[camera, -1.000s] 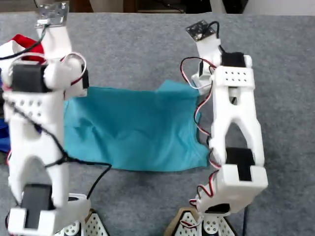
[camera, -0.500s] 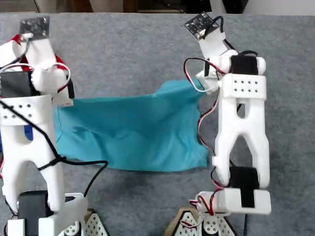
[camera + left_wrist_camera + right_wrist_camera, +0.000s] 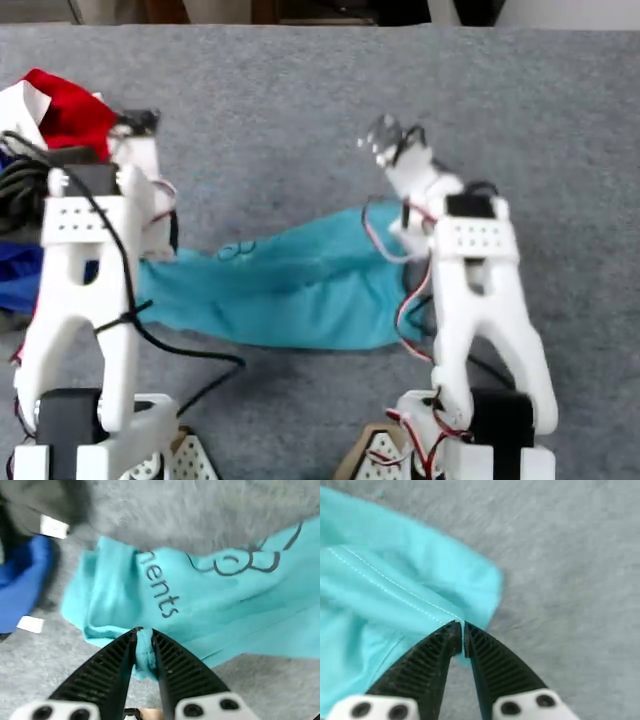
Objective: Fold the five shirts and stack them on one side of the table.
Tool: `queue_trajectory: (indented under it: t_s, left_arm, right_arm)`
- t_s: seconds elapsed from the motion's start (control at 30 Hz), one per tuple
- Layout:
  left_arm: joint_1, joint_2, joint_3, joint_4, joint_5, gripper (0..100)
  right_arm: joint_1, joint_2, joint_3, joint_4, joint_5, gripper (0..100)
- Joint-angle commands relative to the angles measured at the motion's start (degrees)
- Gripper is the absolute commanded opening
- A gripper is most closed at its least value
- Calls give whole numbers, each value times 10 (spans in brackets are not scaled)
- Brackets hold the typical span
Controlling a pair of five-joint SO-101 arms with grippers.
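So, the left gripper [image 3: 144,632] is clamped on a bunched fold at one end of the teal shirt [image 3: 290,290], and the right gripper [image 3: 462,626] is pinched shut on the hemmed corner at the other end. That's why it lies as a narrow band across the middle of the desk [image 3: 300,120]. I'd guess it's mid-fold, held taut from both ends. The red shirt [image 3: 65,110] and blue shirt [image 3: 20,285] sit heaped by the desk's left edge.

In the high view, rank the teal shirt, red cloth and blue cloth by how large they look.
1. teal shirt, clearly largest
2. red cloth
3. blue cloth
The red and blue are both partly hidden, so their order is unsure.
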Motion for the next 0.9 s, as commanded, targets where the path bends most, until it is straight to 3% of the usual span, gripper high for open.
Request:
queue_trajectory:
  t_s: [0.0,0.13,0.37,0.57,0.87]
  left_arm:
    - [17,-13,42,-32,-8,20]
    - [16,-12,55,-45,-9,20]
    - [13,48,49,-45,-9,20]
    - [-2,86,41,-45,-9,20]
    - [-33,87,20,-45,-9,20]
  right_arm:
    - [4,-34,49,-29,20,16]
    - [4,-35,67,9,89,27]
    - [52,-85,58,69,122,193]
    - [118,-127,-91,132,47,196]
    - [87,45,-191,178,-28,196]
